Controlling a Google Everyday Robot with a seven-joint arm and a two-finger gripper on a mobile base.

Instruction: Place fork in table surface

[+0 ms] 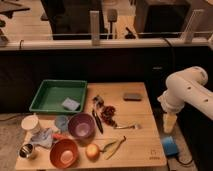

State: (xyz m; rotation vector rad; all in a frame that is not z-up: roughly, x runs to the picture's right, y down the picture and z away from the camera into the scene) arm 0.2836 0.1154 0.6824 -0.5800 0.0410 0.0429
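Observation:
The fork [128,127] is small, slim and silvery. It lies flat on the light tan table surface [142,112], right of centre, just right of a dark-handled utensil [97,121]. The table's small dark printed mark [154,155] is at the front right corner. My white arm [187,92] comes in from the right. My gripper [170,124] hangs pointing down just beyond the table's right edge, apart from the fork and to its right. Nothing shows in it.
A green tray [47,102] with a blue sponge [70,104] sits back left. A purple bowl [81,125], orange bowl [64,152], apple [92,151], banana [112,147], dark red bag [108,114], cups and a grey block [132,96] are on the table. A blue object [169,145] lies below the gripper.

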